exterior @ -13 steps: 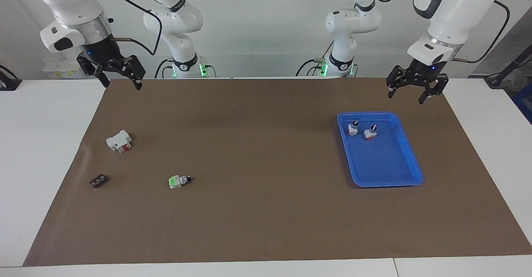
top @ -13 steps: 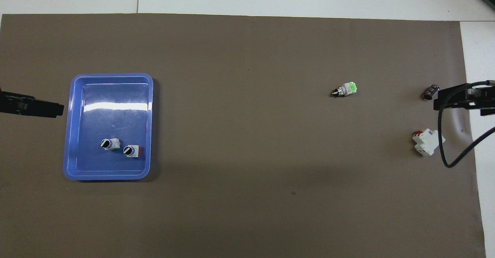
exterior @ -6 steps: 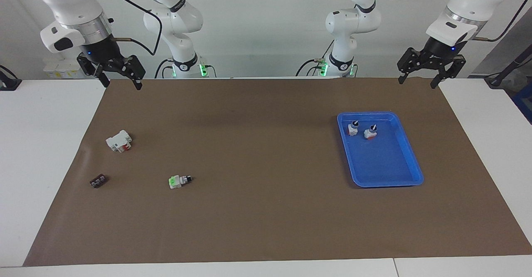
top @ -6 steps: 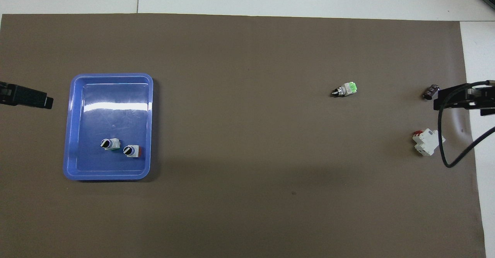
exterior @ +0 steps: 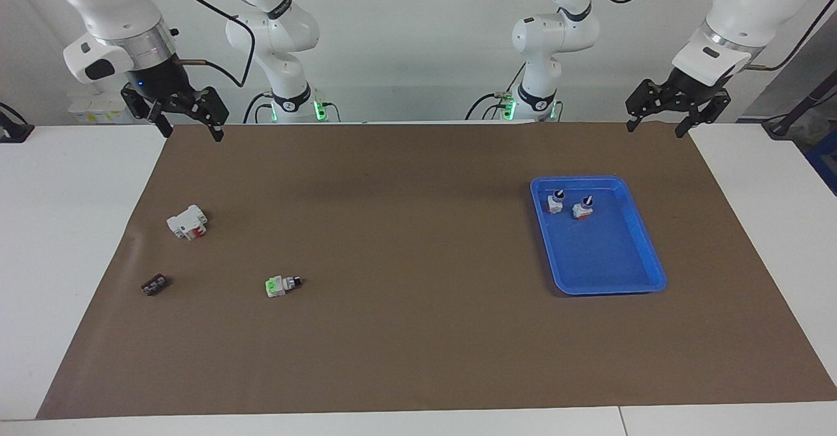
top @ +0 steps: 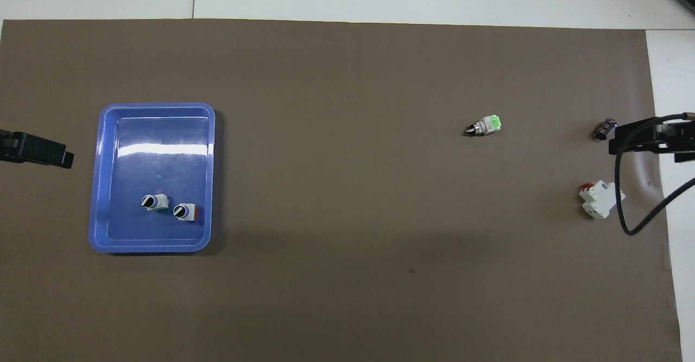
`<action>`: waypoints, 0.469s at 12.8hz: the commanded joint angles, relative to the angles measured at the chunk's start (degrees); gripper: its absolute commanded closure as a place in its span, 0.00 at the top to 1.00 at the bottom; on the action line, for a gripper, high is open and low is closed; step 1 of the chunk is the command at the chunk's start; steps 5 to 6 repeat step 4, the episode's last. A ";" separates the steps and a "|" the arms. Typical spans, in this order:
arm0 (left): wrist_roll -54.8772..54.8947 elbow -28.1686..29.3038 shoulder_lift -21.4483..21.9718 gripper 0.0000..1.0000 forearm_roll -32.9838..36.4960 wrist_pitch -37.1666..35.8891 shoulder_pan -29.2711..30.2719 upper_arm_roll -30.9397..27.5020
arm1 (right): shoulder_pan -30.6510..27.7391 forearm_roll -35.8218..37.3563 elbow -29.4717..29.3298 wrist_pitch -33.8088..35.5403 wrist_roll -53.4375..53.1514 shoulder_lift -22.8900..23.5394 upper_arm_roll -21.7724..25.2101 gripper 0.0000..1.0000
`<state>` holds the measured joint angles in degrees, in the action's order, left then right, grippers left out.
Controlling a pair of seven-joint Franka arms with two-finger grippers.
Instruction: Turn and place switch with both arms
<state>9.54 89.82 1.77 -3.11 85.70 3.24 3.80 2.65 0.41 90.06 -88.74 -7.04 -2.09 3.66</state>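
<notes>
One switch (exterior: 283, 284) lay loose on its side toward the right arm's end of the mat (exterior: 418, 331), long axis along the table. I judged my right gripper (exterior: 186, 117) nearer; both it and the left gripper (exterior: 654, 113) hung raised with fingers spread, gripping nothing.

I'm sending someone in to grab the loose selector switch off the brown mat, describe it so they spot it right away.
On the brown paper mat, look toward the right arm's end, away from the blue plastic tray. The small white-grey selector switch lies on its side there, alone. Unlike the bigger white block with red lever and the tiny dark part, it has a bright green end.
</notes>
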 commanded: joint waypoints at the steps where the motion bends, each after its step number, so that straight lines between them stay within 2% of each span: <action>1: -0.75 2.90 2.36 1.00 1.09 1.75 0.71 0.33 | -0.71 0.55 0.47 0.67 0.80 -0.46 -0.58 1.00; 6: -0.84 3.34 2.44 1.00 1.09 2.28 0.63 0.33 | -0.71 0.55 0.38 0.58 0.80 -0.46 -0.58 1.00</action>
